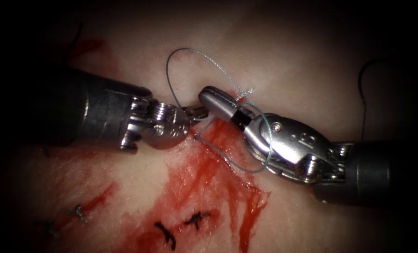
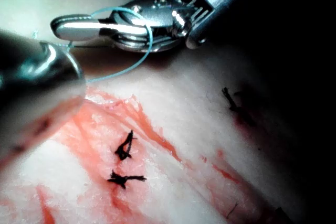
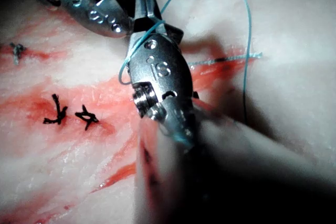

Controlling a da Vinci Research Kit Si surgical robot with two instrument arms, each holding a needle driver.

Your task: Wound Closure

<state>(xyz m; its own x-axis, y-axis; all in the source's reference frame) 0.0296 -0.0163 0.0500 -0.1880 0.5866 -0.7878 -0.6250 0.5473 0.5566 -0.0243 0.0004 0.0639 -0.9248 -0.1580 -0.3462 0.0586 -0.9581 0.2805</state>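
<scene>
Surgical training bench, slab of tissue (image 1: 311,61) (streaked with red fluid (image 1: 237,197)), dark knotted stitches (image 1: 197,219), blue thread (image 1: 190,54)

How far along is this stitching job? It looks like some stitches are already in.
Done: dark knotted stitches already sit in the tissue. In hand: pale thread arcs above the tools and is looped around the right tool, whose jaws look shut; the left tool grips thread at its tip. Left: this loop lies loose, with no knot snugged down. I can't make out the needle.

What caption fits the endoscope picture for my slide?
Thread looped around the right tool, the left tool meeting it above red-stained tissue.
</scene>
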